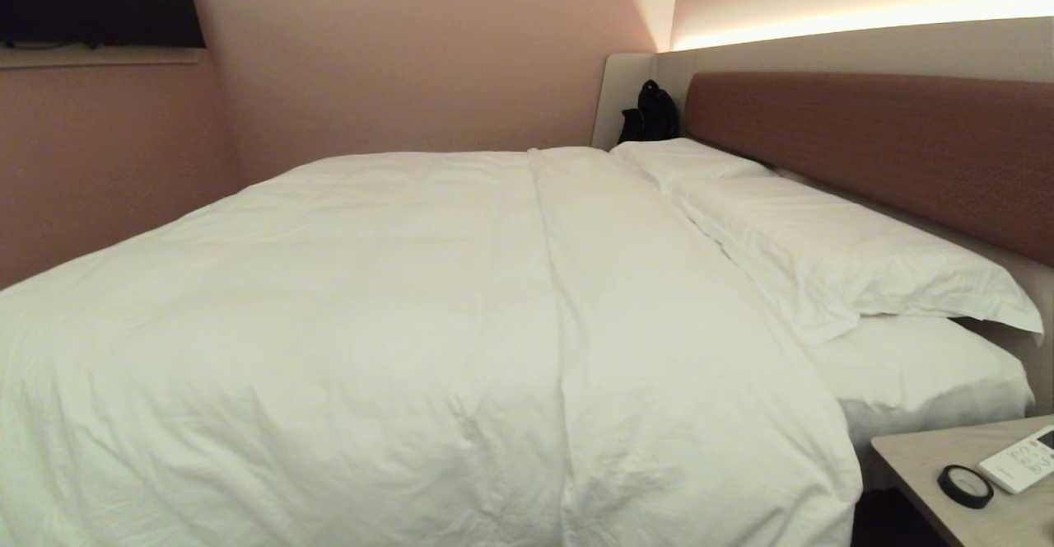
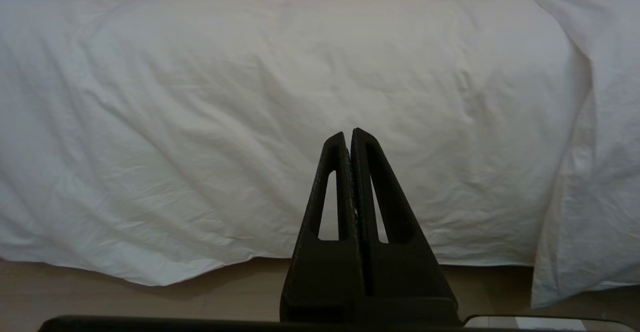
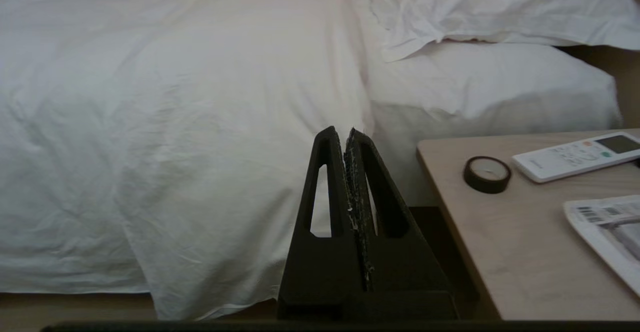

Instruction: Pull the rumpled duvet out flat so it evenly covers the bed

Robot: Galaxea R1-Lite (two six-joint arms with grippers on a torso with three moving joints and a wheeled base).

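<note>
The puffy white duvet (image 1: 370,308) lies spread over the bed (image 1: 922,382), with a long fold running from the pillows toward me. Its near edge hangs over the side almost to the floor (image 2: 200,122) (image 3: 175,147). A reddish-brown headboard (image 1: 873,143) stands at the right. Neither arm shows in the head view. My left gripper (image 2: 348,134) is shut and empty, held low in front of the hanging duvet, apart from it. Beside the bedside table, my right gripper (image 3: 341,133) is shut and empty too, facing the duvet's corner.
Two white pillows (image 1: 823,242) lie along the headboard. A light wooden bedside table (image 3: 500,242) stands at the right, carrying a roll of black tape (image 3: 487,174), a white remote (image 3: 575,156) and a printed paper (image 3: 610,227). A black bag (image 1: 652,112) sits in the far corner. Wooden floor (image 2: 100,297) runs below.
</note>
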